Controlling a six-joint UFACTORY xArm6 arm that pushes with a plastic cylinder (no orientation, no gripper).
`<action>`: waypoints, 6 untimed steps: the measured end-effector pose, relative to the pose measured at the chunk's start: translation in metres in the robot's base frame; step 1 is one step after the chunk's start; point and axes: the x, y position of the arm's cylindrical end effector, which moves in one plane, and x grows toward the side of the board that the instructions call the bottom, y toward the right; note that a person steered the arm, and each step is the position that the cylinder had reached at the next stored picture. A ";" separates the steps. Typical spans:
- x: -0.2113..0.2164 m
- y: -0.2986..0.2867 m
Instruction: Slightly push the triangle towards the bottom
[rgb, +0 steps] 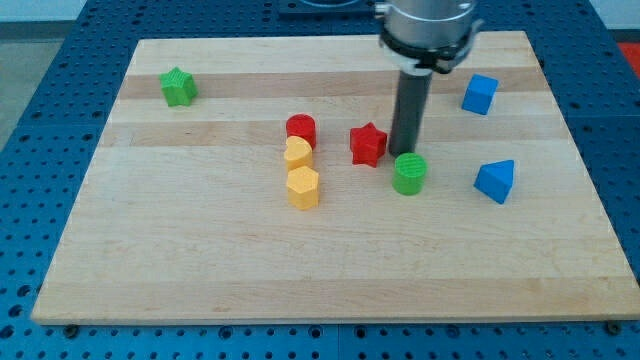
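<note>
Eight blocks lie on the tabletop (200, 260).

- The green star (178, 87) sits alone at the far left.
- At centre, the red cylinder (301, 129), a yellow block (298, 152) and the yellow hexagon (303, 187) form a touching column running far to near.
- The red star (368, 144) lies right of this column.
- The green cylinder (409, 173) lies near-right of the red star.
- My tip (407, 152) stands just behind the green cylinder, beside the red star's right.
- The blue cube (480, 94) is far right.
- The blue triangle (495, 181) lies nearer, right of the green cylinder and apart from it.
</note>
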 end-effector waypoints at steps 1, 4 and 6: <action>0.000 -0.026; -0.006 0.098; 0.009 0.112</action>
